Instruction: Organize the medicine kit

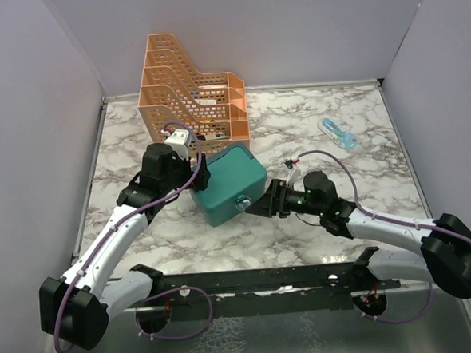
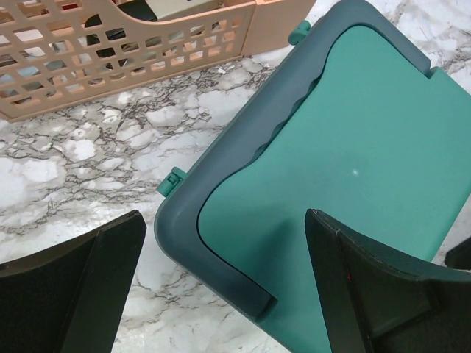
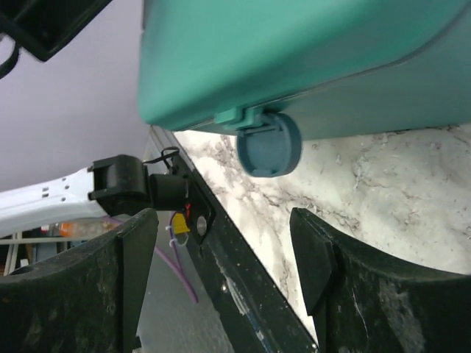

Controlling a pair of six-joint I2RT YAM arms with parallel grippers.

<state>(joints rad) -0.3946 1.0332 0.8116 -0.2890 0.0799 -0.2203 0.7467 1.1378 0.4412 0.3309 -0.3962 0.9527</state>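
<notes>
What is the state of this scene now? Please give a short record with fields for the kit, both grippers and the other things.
medicine kit: teal box, lid down, mid table, set askew
latch: round tab on the front side
left gripper: open, over a corner of the kit
right gripper: open, low, facing the latch, apart from it
file rack: orange, behind the kit
small blue item: far right, lying alone

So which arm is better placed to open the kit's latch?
Right: the open right gripper points at the medicine kit's latch, while the left gripper hangs over the lid, away from it.
</notes>
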